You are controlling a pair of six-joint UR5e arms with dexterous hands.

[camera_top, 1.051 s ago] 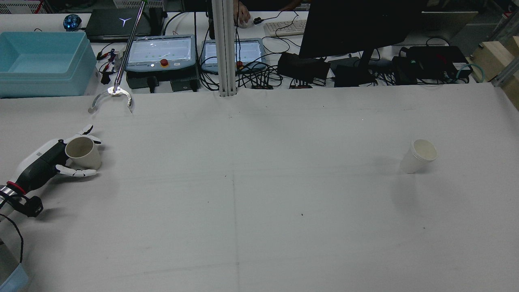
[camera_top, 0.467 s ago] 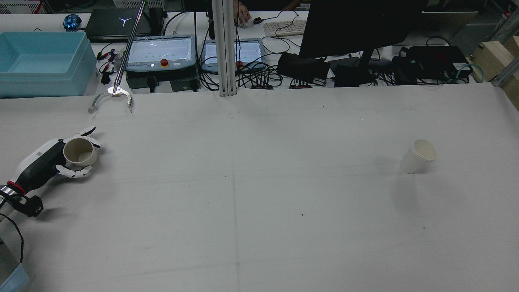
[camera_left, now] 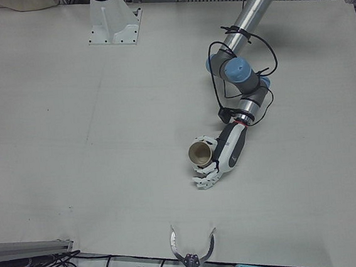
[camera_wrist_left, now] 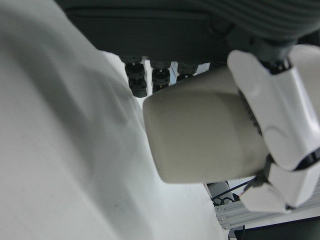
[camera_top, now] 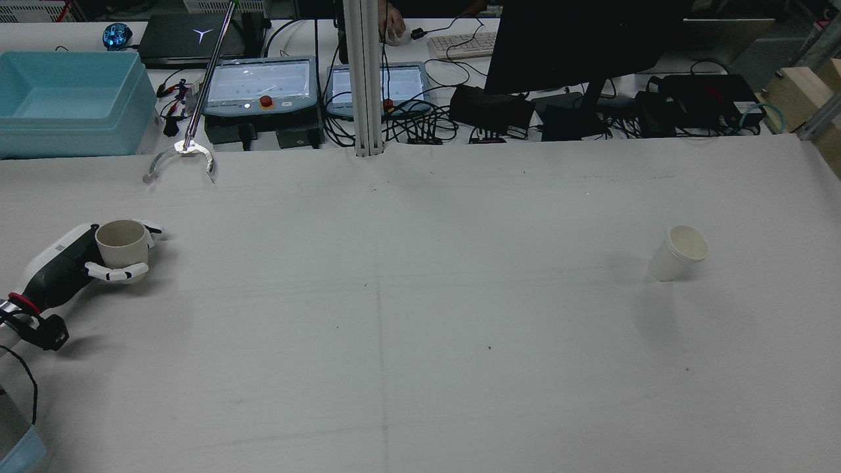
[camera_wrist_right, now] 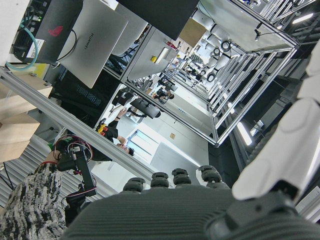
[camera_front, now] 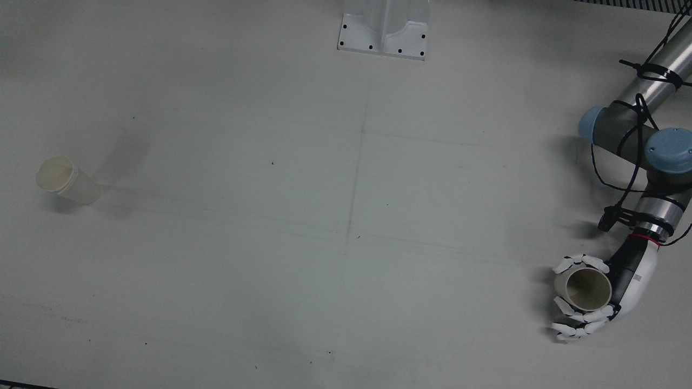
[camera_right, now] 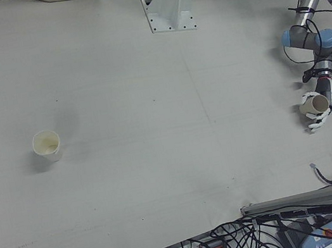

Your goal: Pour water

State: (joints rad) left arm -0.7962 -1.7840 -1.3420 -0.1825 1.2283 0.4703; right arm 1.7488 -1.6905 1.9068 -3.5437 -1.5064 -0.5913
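Observation:
My left hand [camera_top: 62, 266] is shut on a beige cup [camera_top: 121, 242] at the table's left edge in the rear view, fingers wrapped round its side, mouth up. The same cup [camera_front: 583, 289] and hand [camera_front: 630, 283] show at lower right in the front view, and in the left-front view [camera_left: 200, 153]. In the left hand view the cup [camera_wrist_left: 200, 130] fills the palm with fingers [camera_wrist_left: 285, 115] on it. A white paper cup [camera_top: 680, 253] stands far off on the right side, at the left in the front view [camera_front: 65, 178]. My right hand [camera_wrist_right: 280, 150] shows only in its own view, off the table, holding nothing.
A metal reacher claw [camera_top: 179, 157] lies at the table's far edge near my left hand. A blue bin [camera_top: 66, 98], control pendants and cables sit behind the table. An aluminium post [camera_top: 364, 79] stands at the far middle. The pedestal [camera_front: 385, 32] is at the robot's side.
My left hand's fingers have closed round the beige cup. The cup has turned more upright and shifted a little left and back with the hand.

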